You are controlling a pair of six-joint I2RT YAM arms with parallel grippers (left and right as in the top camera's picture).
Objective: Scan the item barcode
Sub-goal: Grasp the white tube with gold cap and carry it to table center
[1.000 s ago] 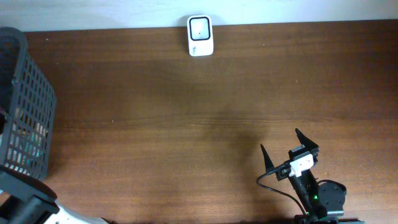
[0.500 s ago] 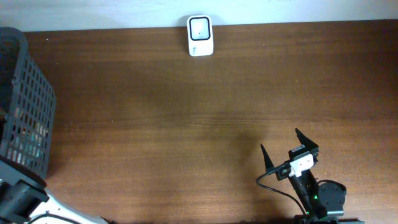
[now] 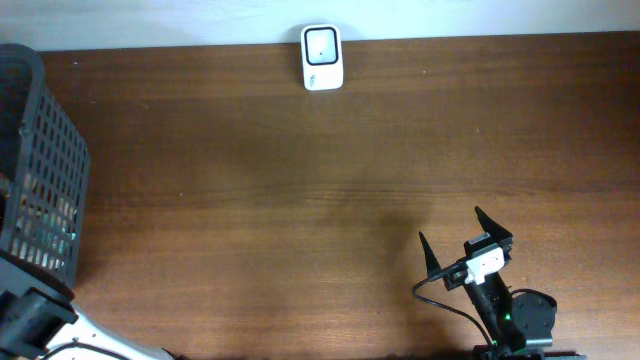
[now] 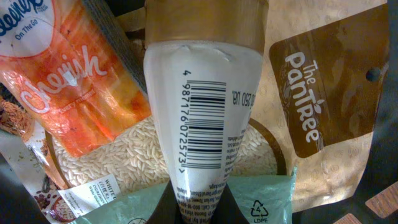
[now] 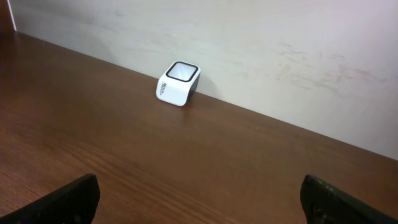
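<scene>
The left gripper point(image 4: 198, 210), wide open a second ago, is now closed on the flat end of the white tube point(image 4: 202, 93) inside the basket point(image 3: 45, 150), its barcode point(image 4: 205, 124) facing the camera. The right gripper point(image 3: 450, 225) has not moved and stands wide open, empty. An orange pouch point(image 4: 68, 74), a rice pack point(image 4: 124, 162) and a PanTree bag point(image 4: 323, 87) press around the tube, and the scanner point(image 3: 322, 58) is well apart at the far edge of the table point(image 3: 250, 200).

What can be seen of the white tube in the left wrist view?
The white tube looks like soft plastic, tapering from a wide end with a tan band, at the top of the view, to a flat crimped tail at the bottom. A black barcode with digits runs along its face. It lies across food pouches, its tail pinched by the left pincer.
</scene>
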